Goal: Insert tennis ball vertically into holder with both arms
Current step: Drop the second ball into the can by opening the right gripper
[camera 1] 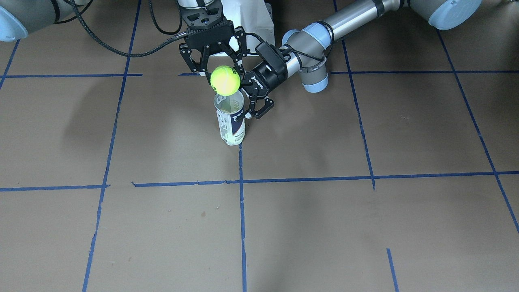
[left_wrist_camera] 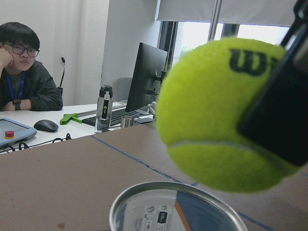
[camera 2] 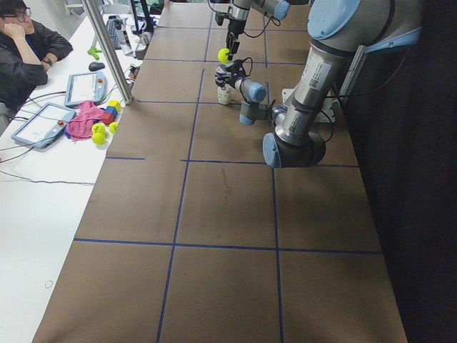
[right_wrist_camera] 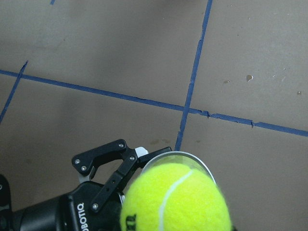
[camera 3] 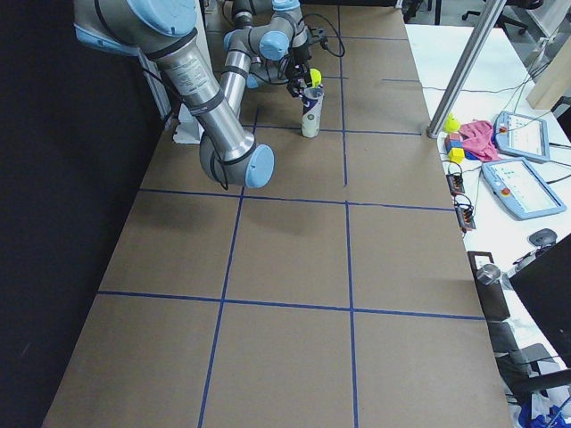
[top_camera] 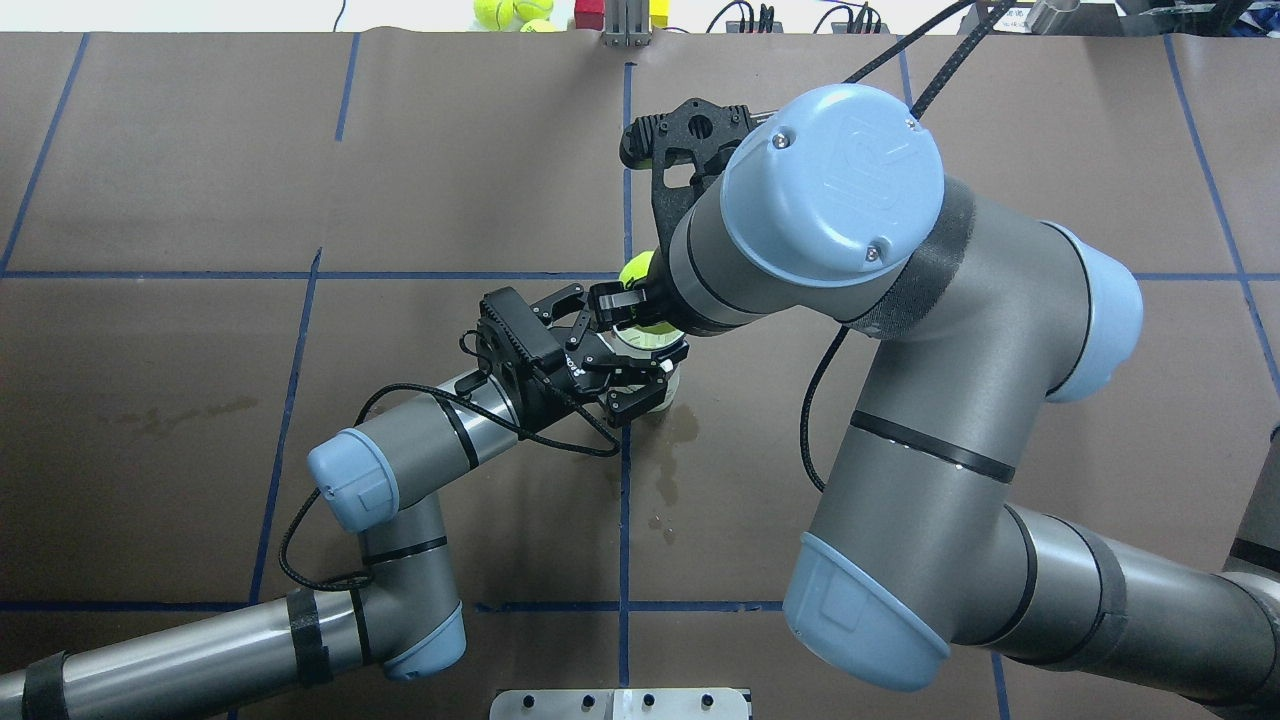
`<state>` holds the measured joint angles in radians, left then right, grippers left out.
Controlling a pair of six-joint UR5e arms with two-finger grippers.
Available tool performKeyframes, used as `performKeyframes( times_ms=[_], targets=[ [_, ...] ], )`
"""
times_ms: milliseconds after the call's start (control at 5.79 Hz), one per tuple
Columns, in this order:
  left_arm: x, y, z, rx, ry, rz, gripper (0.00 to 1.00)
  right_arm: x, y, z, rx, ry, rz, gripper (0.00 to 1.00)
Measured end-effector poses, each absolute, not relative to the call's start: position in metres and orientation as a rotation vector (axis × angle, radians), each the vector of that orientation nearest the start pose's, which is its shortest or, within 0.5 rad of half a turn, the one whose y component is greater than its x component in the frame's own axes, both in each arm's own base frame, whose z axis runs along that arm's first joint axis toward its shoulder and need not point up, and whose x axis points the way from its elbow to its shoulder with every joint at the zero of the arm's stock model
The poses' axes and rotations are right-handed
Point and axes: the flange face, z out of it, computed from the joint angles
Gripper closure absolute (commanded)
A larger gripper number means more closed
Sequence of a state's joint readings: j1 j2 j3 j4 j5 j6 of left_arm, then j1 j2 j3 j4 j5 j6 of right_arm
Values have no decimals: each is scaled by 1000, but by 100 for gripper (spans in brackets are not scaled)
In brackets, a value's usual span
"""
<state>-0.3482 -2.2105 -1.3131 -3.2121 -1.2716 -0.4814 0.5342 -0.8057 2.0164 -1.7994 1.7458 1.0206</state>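
The holder (camera 1: 232, 121), a clear can with a white and navy label, stands upright on the table with its mouth open upward. My left gripper (camera 1: 245, 101) is shut on its upper part from the side; it also shows in the overhead view (top_camera: 632, 352). My right gripper (camera 1: 221, 75) points straight down and is opening to let go of a yellow-green tennis ball (camera 1: 225, 80) just above the can's rim. In the left wrist view the ball (left_wrist_camera: 216, 110) hangs a little above the rim (left_wrist_camera: 173, 211). In the right wrist view the ball (right_wrist_camera: 175, 202) covers most of the mouth (right_wrist_camera: 192, 156).
The brown table carries a grid of blue tape lines (camera 1: 242, 182). A white pedestal base (camera 1: 253, 16) stands behind the grippers. Loose tennis balls (top_camera: 510, 12) lie past the far edge. An operator (camera 2: 21, 50) sits at a side table with tablets (camera 2: 43, 125).
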Motion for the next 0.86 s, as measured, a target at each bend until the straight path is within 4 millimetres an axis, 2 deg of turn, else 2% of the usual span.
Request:
performKeyframes(
  times_ms=[864],
  targets=[
    [564,-378,226,1458,1381,171,8,-429,-389,73,369,-925,-108,1]
  ],
)
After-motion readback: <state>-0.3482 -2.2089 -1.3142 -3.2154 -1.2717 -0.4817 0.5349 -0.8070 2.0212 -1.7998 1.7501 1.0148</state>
